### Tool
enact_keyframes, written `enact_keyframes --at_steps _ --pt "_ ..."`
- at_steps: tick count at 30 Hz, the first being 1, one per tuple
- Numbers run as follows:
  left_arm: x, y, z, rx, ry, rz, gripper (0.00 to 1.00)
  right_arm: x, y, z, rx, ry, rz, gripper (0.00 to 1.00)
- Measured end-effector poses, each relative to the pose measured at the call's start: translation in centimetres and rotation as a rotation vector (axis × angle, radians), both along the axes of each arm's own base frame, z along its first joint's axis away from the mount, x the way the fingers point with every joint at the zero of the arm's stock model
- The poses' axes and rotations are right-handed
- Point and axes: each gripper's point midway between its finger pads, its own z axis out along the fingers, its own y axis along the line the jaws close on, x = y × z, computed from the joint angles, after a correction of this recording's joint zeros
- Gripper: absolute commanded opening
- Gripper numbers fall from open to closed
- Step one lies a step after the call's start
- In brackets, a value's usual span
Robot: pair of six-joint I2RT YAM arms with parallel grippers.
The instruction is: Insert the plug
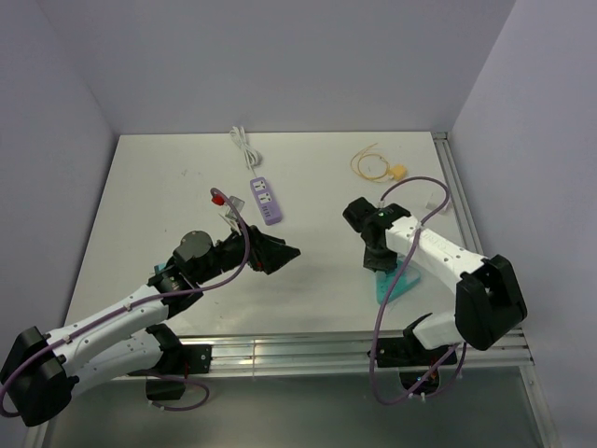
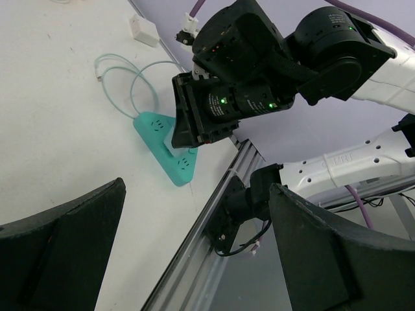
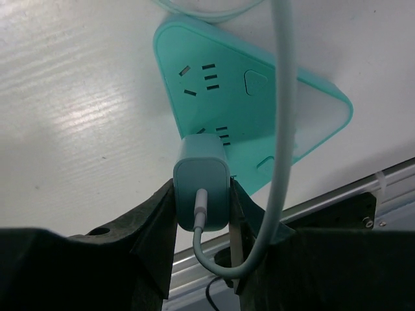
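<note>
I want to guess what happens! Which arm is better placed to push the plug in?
Right. The right pincer grips the teal plug right at the teal power strip. The left pincer is open, empty and away from it.

Soft, even light fell from above on the white desk [image 1: 168, 187], leaving faint shadows under the arms. In the right wrist view a pale sheen streaked the desk, and the charger [image 3: 201, 172] was sharp. The fingers [image 3: 152, 227] of the right tool [image 3: 202, 191] and the left tool [image 2: 198, 188] showed black, with little detail.
</note>
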Motion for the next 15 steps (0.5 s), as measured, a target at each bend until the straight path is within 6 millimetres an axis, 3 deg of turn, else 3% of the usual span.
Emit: enact_keyframes --at_steps 7,15 --pt "0.0 0.0 -0.1 0.004 0.0 0.0 0.98 1.7 -0.4 -0.3 -0.003 -0.063 -0.129 0.0" --pt "-0.2 0.2 0.1 0.004 -0.001 0.001 0.98 5.8 0.4 -0.7 0.079 -0.156 -0.257 0.0"
